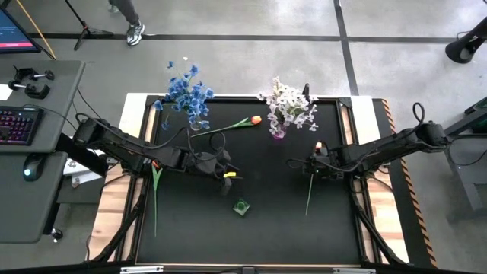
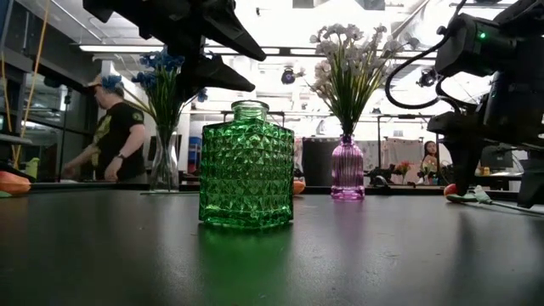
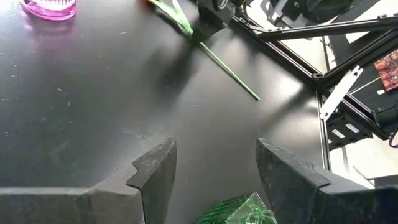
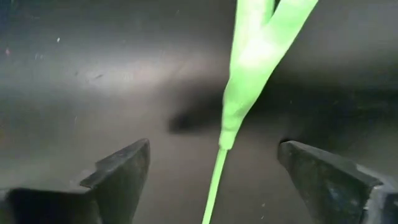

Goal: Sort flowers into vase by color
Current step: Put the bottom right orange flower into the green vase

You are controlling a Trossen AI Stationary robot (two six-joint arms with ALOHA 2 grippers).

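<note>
Hovering low over a loose tulip [image 4: 239,118], the right gripper [image 4: 214,180] has its fingers spread with the green stem running straight through the gap. In the high view that stem [image 1: 309,194] lies with its long axis from 12 to 6 o'clock, the orange head at the gripper [image 1: 313,164] and the tail trailing toward 6. The right arm is plainly nearer; a simple close should catch it. At about 8 o'clock from this gripper stands the empty green vase [image 1: 241,207], probably the tulip's destination. The left gripper [image 1: 221,166], also spread and holding nothing, waits at 9 o'clock. On the black surface [image 1: 266,243] two more tulips lie loose [image 1: 228,124] [image 1: 156,190]. Farther, toward 12, the blue flowers [image 1: 185,93] and white flowers [image 1: 288,103] already stand in vases. Beyond, a person [image 2: 115,127] works in the room.
</note>
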